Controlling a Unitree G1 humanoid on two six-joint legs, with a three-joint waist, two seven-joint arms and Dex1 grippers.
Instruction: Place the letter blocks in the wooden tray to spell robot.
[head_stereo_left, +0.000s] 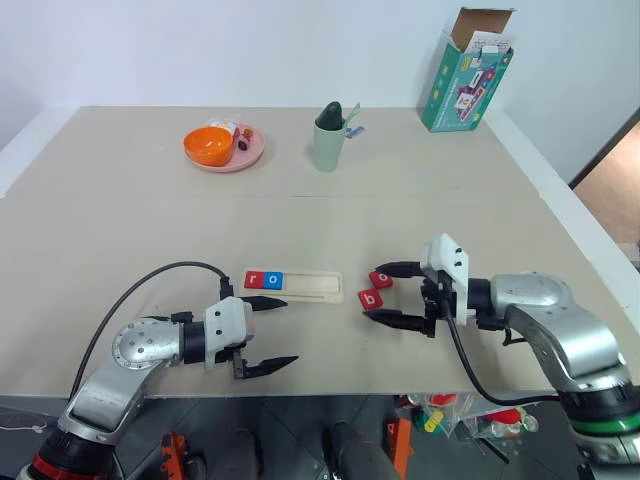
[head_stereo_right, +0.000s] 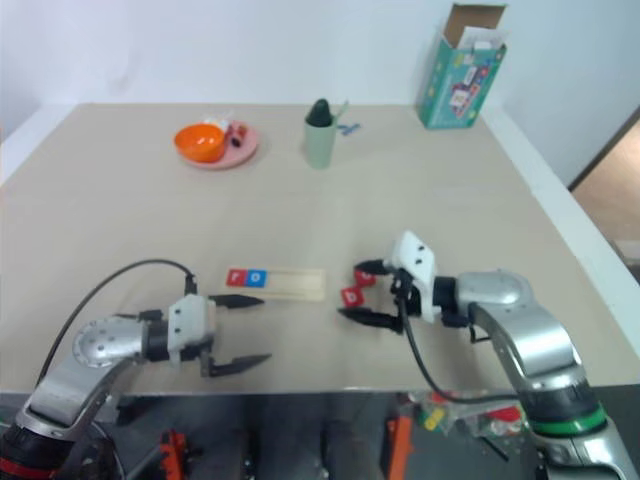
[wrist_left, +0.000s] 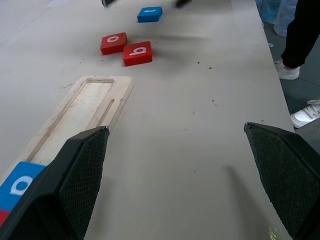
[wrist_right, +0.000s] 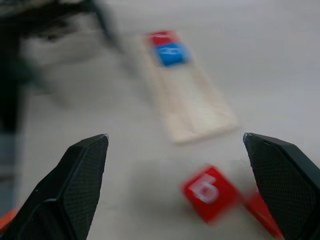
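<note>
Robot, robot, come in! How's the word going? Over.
Left gripper open, empty. Right gripper open, over the loose red b block. Wooden tray holds r block and o block. Nothing in the way.

Pale light-wood tray (head_stereo_left: 305, 285) on the beige tabletop (head_stereo_left: 150, 220): holds one red square tile (head_stereo_left: 254, 278) and one blue square tile (head_stereo_left: 273, 280), white lettering. Two red tiles (head_stereo_left: 377, 289) lie beside it. Far edge: orange bowl (head_stereo_left: 208, 145), pink round plate (head_stereo_left: 250, 152), sage-green cup (head_stereo_left: 327, 146), teal carton (head_stereo_left: 465, 85).
</note>
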